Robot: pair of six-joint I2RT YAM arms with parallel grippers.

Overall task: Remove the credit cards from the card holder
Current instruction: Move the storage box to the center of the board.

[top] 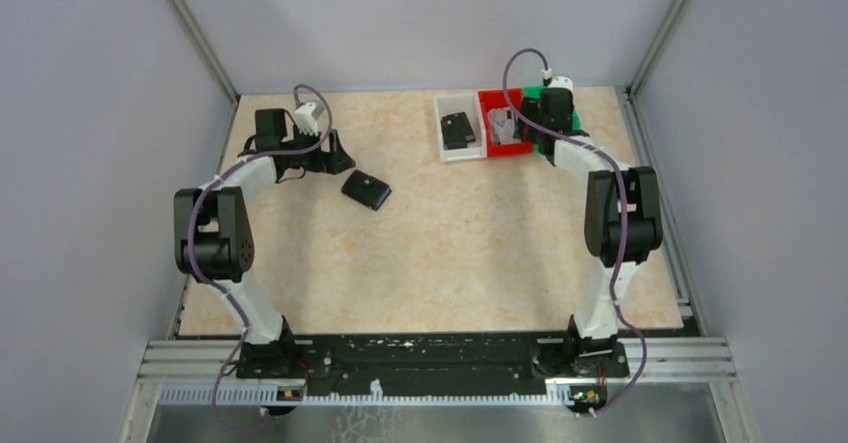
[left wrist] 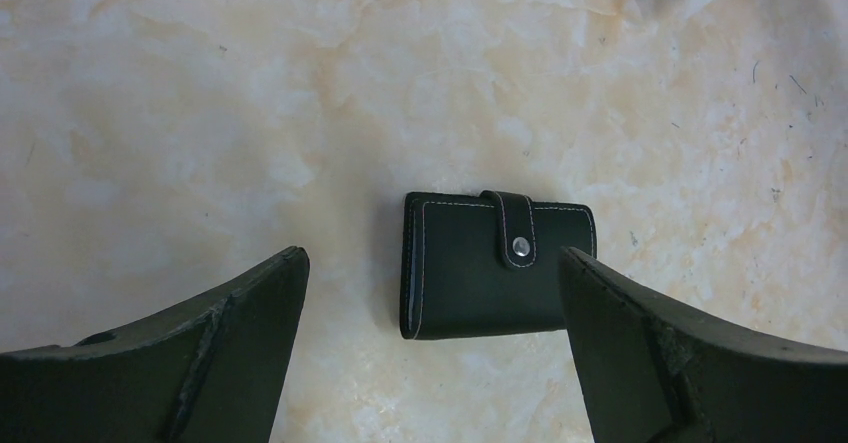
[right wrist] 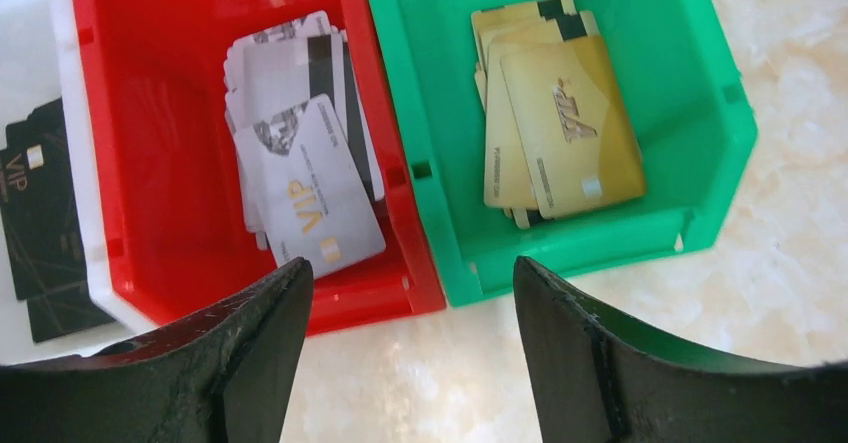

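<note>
The card holder is a black wallet lying flat on the table, folded, with its strap snapped down. In the top view the card holder lies just right of my left gripper. The left gripper hovers open, fingers short of the wallet and clear of it. Grey-white credit cards lie in a red bin, and gold cards lie in a green bin. My right gripper is open and empty at the near rims of these bins.
A white bin left of the red one holds black cards. All three bins stand side by side at the back right of the table. Grey enclosure walls rise around the table.
</note>
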